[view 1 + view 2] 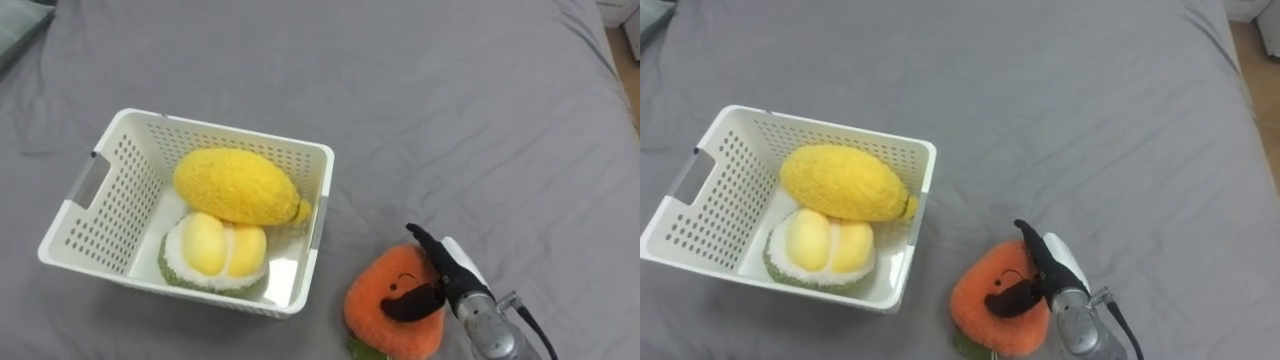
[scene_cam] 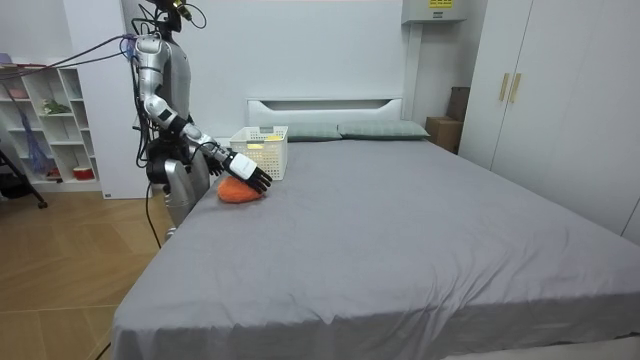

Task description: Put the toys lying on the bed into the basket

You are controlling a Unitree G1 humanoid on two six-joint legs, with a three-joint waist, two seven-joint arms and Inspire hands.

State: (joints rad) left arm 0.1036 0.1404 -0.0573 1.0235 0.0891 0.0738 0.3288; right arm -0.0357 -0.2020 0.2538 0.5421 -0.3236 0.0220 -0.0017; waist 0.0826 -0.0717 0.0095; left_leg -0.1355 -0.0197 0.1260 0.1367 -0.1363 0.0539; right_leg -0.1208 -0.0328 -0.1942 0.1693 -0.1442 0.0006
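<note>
An orange plush toy [image 1: 380, 318] with a winking face lies on the grey bed [image 1: 450, 100], to the right of a white perforated basket [image 1: 225, 128]. My right hand [image 1: 450, 268] rests against the toy's right side. Its fingers are held straight, pointing up and left, and the thumb lies across the toy's face. Inside the basket are a yellow mango-shaped plush [image 1: 235, 185] and a durian-slice plush [image 1: 215, 250]. In the room view I stand at the bedside, right arm stretched out with the hand [image 2: 248, 170] over the orange toy [image 2: 237, 194], next to the basket [image 2: 260, 150].
The grey bedspread stretches flat around the basket and toy. Pillows [image 2: 380, 130] and a white headboard [image 2: 325, 105] lie at the far end. White shelves [image 2: 60, 125] stand behind me, and wardrobes [image 2: 520, 90] line the room view's right.
</note>
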